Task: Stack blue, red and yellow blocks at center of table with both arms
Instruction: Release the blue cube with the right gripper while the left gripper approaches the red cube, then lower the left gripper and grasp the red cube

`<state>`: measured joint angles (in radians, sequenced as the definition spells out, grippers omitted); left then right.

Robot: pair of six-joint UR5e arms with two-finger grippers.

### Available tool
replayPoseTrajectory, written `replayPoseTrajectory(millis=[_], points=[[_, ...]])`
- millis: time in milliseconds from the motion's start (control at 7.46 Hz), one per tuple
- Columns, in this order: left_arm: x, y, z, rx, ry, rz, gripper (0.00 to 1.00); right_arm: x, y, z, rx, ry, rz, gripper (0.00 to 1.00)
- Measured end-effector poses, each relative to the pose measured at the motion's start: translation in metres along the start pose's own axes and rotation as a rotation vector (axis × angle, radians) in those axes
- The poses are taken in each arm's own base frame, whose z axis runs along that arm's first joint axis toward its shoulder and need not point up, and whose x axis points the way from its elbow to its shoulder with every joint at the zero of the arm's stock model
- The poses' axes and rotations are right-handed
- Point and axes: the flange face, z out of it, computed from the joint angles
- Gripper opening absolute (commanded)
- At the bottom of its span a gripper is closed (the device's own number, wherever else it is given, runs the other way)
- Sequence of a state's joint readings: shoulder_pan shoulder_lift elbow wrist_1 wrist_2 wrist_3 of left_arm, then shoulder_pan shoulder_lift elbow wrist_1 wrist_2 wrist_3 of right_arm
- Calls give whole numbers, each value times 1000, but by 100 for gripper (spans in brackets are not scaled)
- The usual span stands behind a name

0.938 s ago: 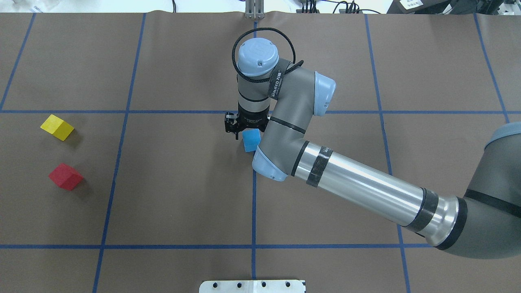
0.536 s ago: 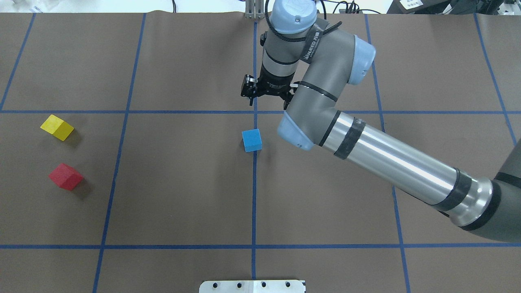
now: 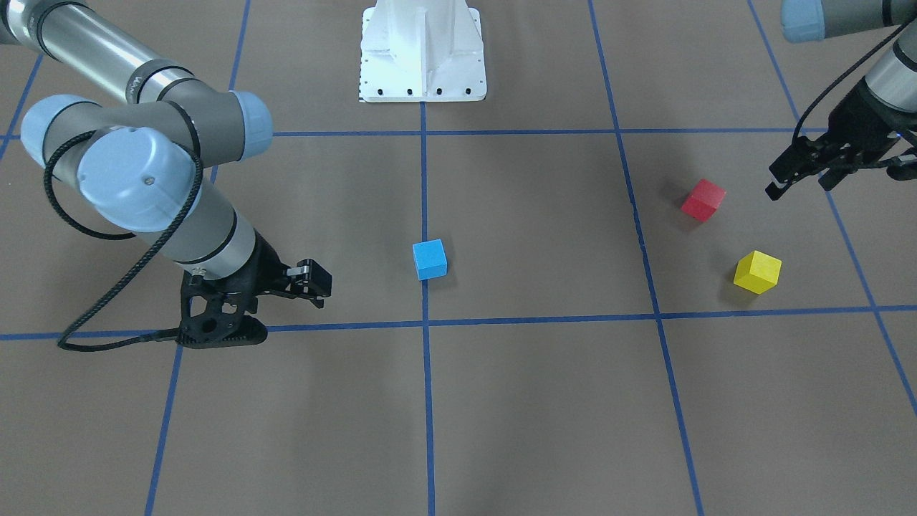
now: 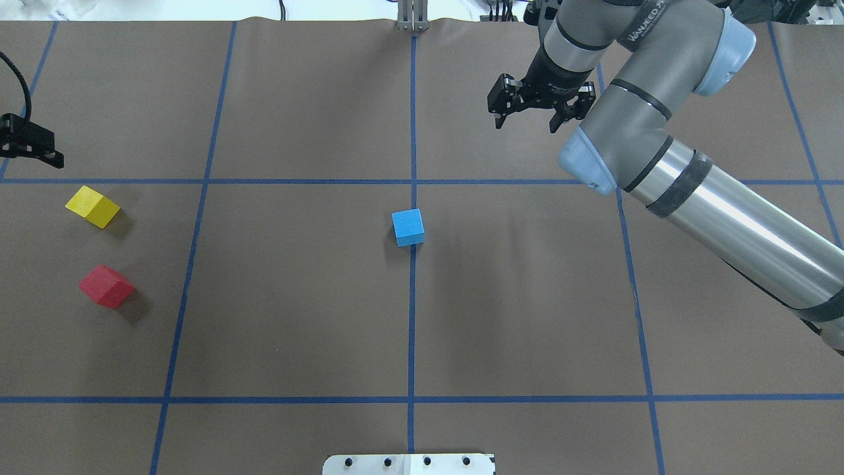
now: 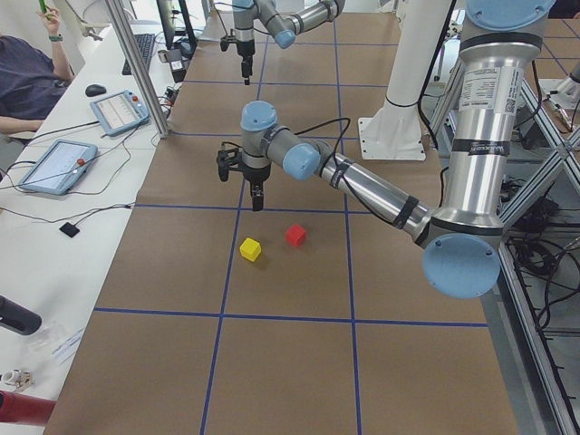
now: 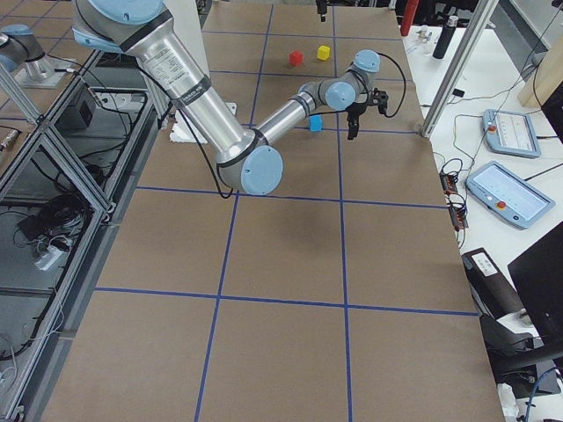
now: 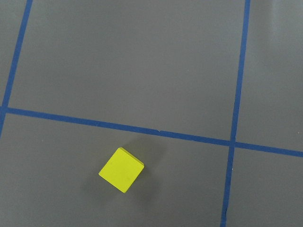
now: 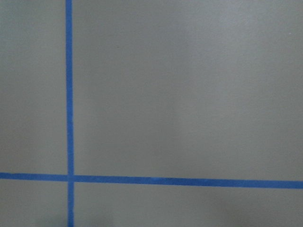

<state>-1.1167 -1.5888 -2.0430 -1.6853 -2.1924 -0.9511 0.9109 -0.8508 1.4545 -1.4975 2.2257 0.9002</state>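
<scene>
Blue block (image 4: 408,227): sits flat on the worktop (image 4: 297,316) just short of where the centre tape lines cross, with nothing touching it. It looks to be the base of the stack.
Red block (image 4: 106,285): well apart from the blue block, on the robot's left, turned askew to the grid.
Yellow block (image 4: 93,206): near the red block, a little farther from the robot, also askew.
Handling: probably light, rigid cubes with matte faces that grip well. Hold one across two opposite flat sides, with the claw turned to match the skew.
Left claw (image 3: 799,188): fingers spread, carrying nothing, hanging above the worktop just beyond the yellow block, on the side away from the blue block.
Right claw (image 4: 525,125): released and empty, raised well clear of the blue block on the robot's right.
</scene>
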Motion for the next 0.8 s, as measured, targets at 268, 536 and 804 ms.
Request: replayPoseTrajectory(millis=[268, 536, 804], points=[[-7, 50, 31, 54, -25, -131, 98, 22, -1, 5, -2, 15, -8, 100], [-13, 74, 53, 71, -59, -296, 98, 29, 1, 11, -4, 24, -8, 100], [-5, 96, 78, 97, -97, -395, 99, 31, 2, 13, -7, 27, -7, 100]])
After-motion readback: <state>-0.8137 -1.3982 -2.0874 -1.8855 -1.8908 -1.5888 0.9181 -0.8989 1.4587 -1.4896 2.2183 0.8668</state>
